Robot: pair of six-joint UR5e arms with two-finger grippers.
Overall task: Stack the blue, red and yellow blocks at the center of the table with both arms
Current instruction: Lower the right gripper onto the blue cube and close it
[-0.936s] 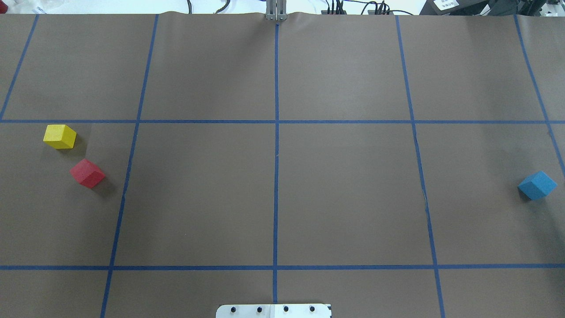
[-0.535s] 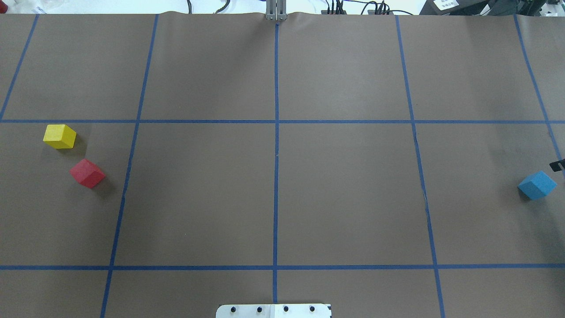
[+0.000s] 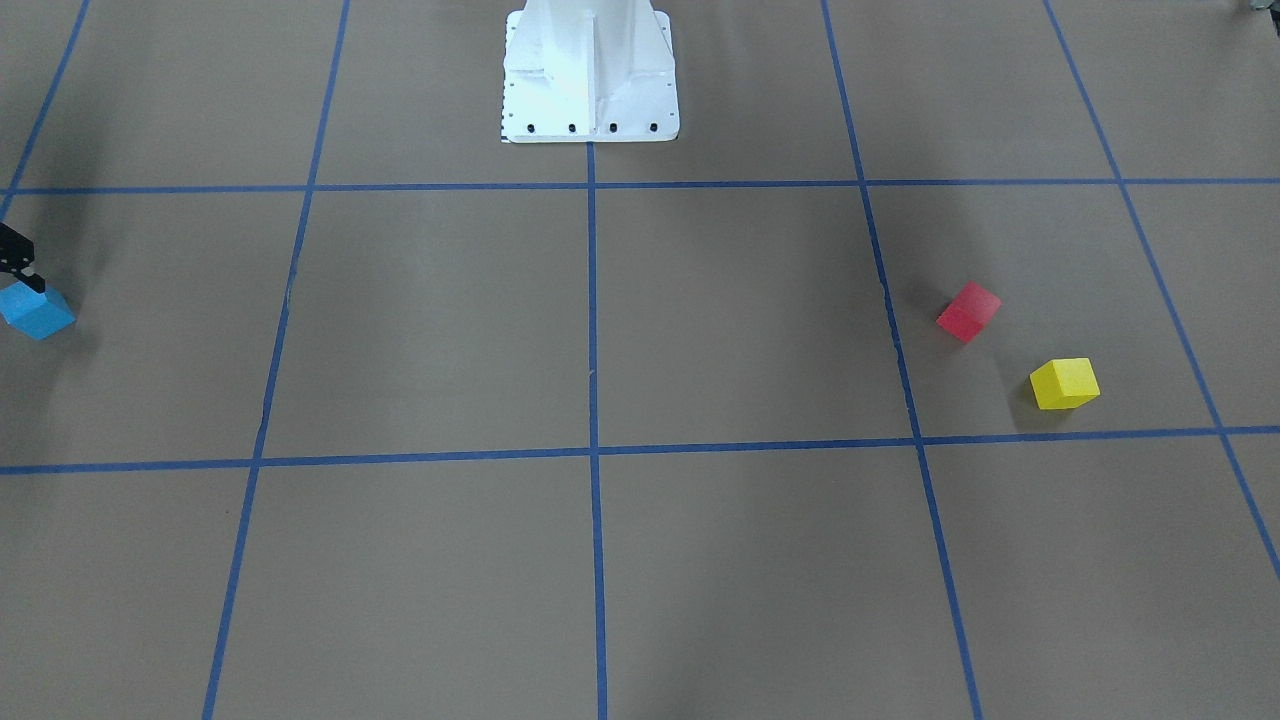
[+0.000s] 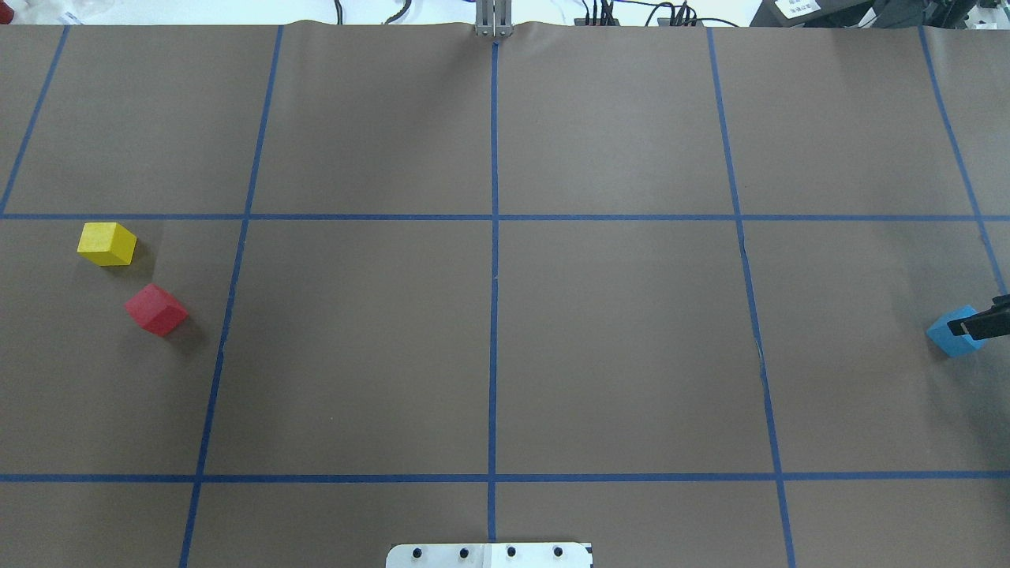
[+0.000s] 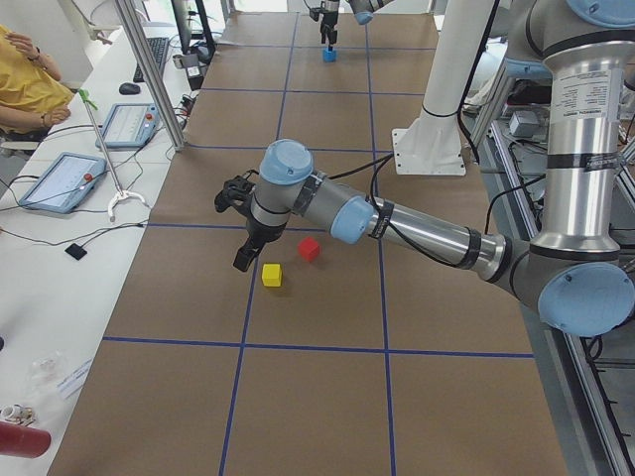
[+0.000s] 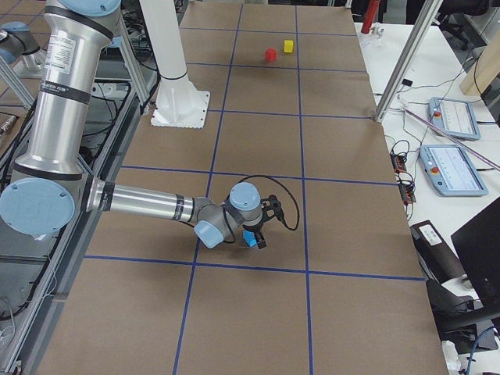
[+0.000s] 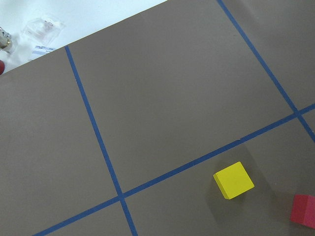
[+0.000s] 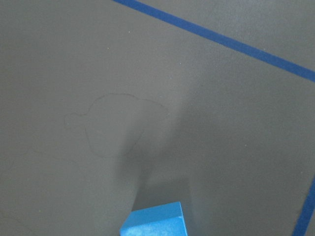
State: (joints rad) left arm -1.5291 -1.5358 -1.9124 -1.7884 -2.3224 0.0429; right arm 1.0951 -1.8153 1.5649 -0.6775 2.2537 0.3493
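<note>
The blue block [image 4: 951,334] lies at the table's far right; it also shows in the front view [image 3: 37,312] and at the bottom of the right wrist view [image 8: 155,221]. My right gripper [image 4: 991,312] hangs over it at the view's edge, black fingers apart, one finger across the block's top. The red block [image 4: 157,309] and the yellow block [image 4: 107,243] lie apart at the far left. My left gripper [image 5: 242,262] hovers above the yellow block [image 5: 271,275], seen only in the left side view; I cannot tell its state. The left wrist view shows the yellow block [image 7: 233,180], no fingers.
Brown paper with a blue tape grid [image 4: 494,276] covers the table. The robot's white base plate [image 4: 489,554] sits at the near middle edge. Cables and a metal bracket [image 4: 493,20] lie along the far edge. An operator and tablets are beside the table in the side views.
My right gripper has come in from the right edge and now reaches over the blue block. The blocks have not moved.
</note>
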